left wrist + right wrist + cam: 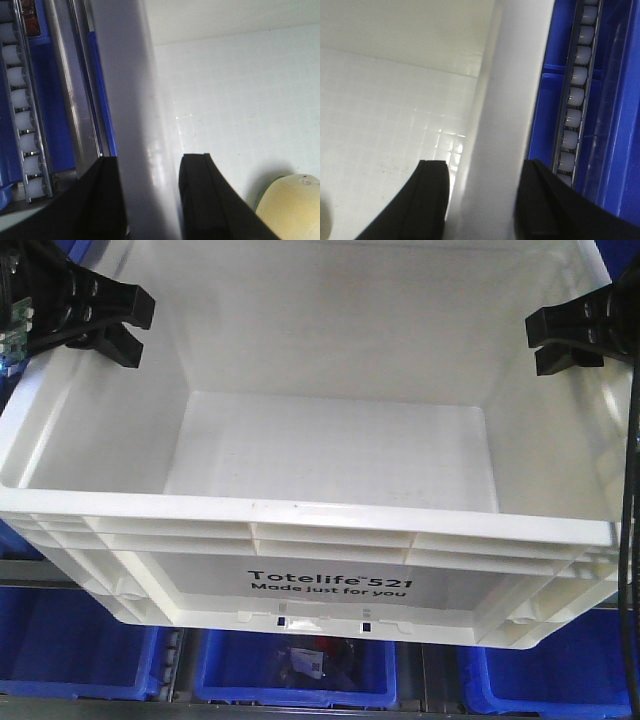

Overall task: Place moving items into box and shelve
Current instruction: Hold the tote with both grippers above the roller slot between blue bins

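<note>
Blue bins (pixel 70 650) below, white box (pixel 330 530) holding pale ball (pixel 292 207)

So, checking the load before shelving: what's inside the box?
One pale ball shows in the left wrist view. From the front, the box shows bare floor; its near wall hides more.

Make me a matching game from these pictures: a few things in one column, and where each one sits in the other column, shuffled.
Things:
1. left hand
2. right hand
3. blue bins
4. pale ball

Places:
A. inside the white crate
B. astride the crate's right wall
C. astride the crate's left wall
D. below the crate

Pairs: 1-C, 2-B, 3-D, 4-A
</note>
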{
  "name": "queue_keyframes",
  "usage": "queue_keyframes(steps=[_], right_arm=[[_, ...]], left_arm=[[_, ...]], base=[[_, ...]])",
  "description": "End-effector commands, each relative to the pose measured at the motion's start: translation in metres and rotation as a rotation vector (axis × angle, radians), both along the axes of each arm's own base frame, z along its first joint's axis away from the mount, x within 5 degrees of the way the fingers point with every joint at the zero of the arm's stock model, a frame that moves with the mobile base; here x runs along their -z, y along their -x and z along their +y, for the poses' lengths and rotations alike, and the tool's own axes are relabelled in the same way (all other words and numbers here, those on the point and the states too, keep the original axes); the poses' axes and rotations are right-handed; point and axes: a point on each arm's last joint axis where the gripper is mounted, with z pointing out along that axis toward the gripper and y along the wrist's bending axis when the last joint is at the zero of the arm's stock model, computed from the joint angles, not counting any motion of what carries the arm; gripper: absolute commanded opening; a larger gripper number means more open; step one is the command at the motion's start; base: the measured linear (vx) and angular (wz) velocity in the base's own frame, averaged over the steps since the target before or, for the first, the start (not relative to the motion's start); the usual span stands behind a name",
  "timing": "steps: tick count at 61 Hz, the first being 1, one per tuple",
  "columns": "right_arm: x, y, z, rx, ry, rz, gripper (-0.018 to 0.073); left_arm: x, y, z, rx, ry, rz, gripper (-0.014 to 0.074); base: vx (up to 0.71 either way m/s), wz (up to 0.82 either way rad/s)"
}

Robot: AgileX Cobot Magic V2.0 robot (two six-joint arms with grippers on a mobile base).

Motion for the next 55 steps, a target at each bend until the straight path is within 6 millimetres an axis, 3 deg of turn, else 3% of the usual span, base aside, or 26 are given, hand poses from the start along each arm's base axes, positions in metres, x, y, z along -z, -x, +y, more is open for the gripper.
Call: queue_keyframes(steps=[1, 55], right_arm=[[-0.0267, 0.0031, -0.0023, 0.017, -0.036, -0.162, -0.0006], [-0.0267, 0.0031, -0.0023, 0.017, -0.036, -0.162, -0.0006]], left_arm=[[-0.0355, 0.0126, -0.0025, 0.026, 0.123, -0.176, -0.0004], [-0.0355, 0.0126, -0.0025, 0.026, 0.123, -0.176, -0.0004]], base=[[0.0, 0.0], [0.0, 0.0]])
